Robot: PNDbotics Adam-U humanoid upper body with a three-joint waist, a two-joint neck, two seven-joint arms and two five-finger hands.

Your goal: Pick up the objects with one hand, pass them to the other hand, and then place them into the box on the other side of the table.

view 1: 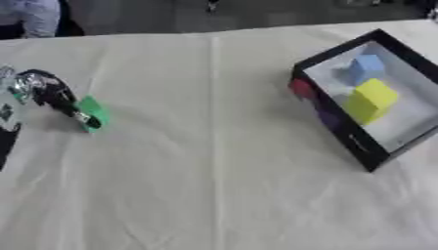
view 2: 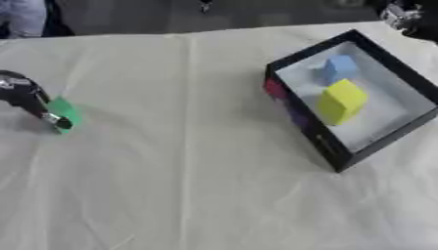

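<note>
Over by the bench's (view 1: 214, 161) left edge, the left robot hand (view 1: 53, 95) has its fingers curled around a green block (view 1: 92, 112), low on the cloth. Near the right edge stands a black box (view 1: 342, 132) (a yellow block (view 1: 369, 100) and a blue block (view 1: 366, 67) lie inside). At the far right corner, the right robot hand (view 2: 402, 17) barely shows; its fingers cannot be made out.

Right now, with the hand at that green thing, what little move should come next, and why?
Probably close the left hand on the green block and lift it. The fingers already reach the block, which lies on the cloth far from the box, where a blue block and a yellow block already sit. Whether the fingers grip it yet is unclear.
</note>
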